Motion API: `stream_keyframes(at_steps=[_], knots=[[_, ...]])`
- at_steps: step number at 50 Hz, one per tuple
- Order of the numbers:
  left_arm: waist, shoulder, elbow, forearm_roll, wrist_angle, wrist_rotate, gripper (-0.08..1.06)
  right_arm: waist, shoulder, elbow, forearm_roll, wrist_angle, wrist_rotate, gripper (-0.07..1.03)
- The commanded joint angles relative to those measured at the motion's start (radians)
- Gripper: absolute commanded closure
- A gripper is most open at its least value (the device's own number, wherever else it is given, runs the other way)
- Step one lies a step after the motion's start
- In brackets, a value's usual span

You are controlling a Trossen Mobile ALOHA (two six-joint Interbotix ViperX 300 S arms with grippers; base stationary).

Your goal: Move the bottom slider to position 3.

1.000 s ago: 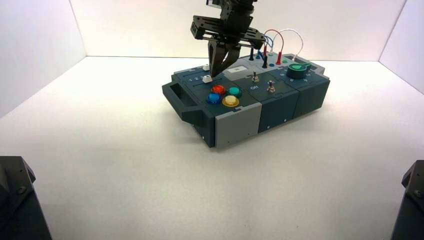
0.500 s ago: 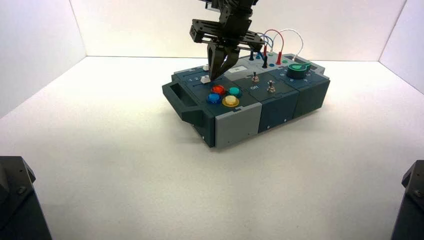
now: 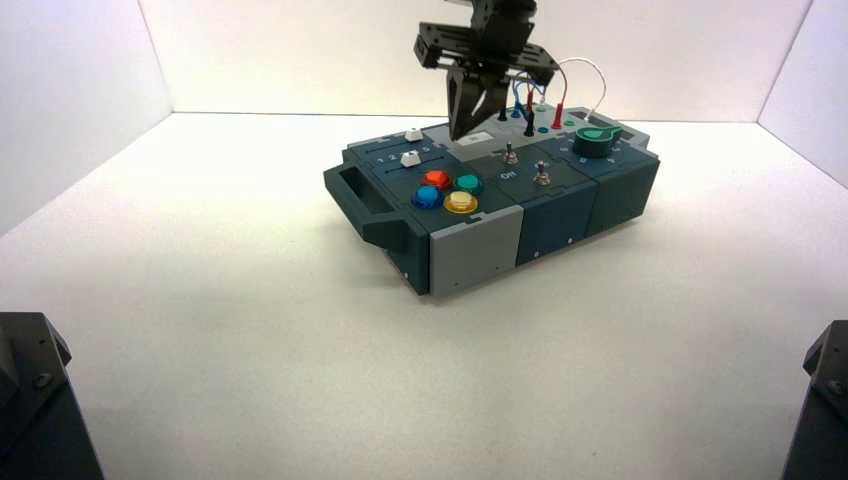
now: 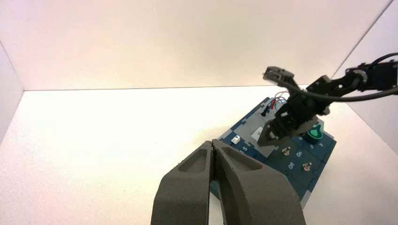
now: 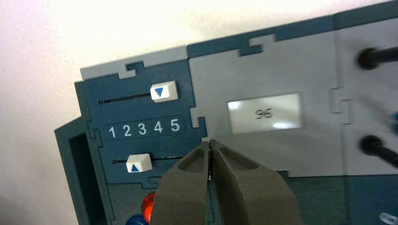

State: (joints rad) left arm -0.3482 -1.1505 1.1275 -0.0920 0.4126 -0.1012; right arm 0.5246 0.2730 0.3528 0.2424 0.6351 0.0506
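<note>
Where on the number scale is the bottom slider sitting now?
Between 2 and 3: in the right wrist view, the bottom slider has its blue arrow under that gap, just short of position 3.

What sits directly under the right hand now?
The right hand, fingers together, hangs above the grey panel with the display reading 96. The bottom slider lies uncovered beside it.

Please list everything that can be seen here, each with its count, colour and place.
Box: 1, dark teal and grey, on the white table.
Bottom slider: 1, white, under the scale between 2 and 3.
Top slider: 1, white, above 4.
Round buttons: 4, red, green, blue, yellow, below the sliders.
Display: 1, reads 96.
Knob: 1, green, box's right end.
Right pincer: shut, raised above the display.
Left pincer: shut, parked away.
</note>
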Motion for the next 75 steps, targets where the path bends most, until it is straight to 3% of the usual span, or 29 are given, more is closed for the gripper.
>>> stream_keyframes(at_steps=[1, 10, 20, 34, 75], knots=[[0.008, 0.012, -0.023, -0.003, -0.011, -0.002, 1.01, 0.011, -0.064, -0.017, 0.008, 0.005, 0.005, 0.98], [0.008, 0.015, -0.021, -0.003, -0.009, 0.0, 1.01, 0.044, -0.097, -0.026, 0.029, 0.025, 0.005, 0.98], [0.008, 0.015, -0.023, -0.005, -0.011, -0.002, 1.01, 0.091, -0.11, -0.025, 0.081, 0.031, 0.006, 0.98], [0.008, 0.012, -0.023, -0.005, -0.011, -0.002, 1.01, 0.135, -0.075, -0.018, 0.106, 0.043, 0.008, 0.98], [0.008, 0.006, -0.023, -0.005, -0.011, -0.002, 1.01, 0.155, -0.009, -0.017, 0.124, 0.043, 0.006, 0.98]])
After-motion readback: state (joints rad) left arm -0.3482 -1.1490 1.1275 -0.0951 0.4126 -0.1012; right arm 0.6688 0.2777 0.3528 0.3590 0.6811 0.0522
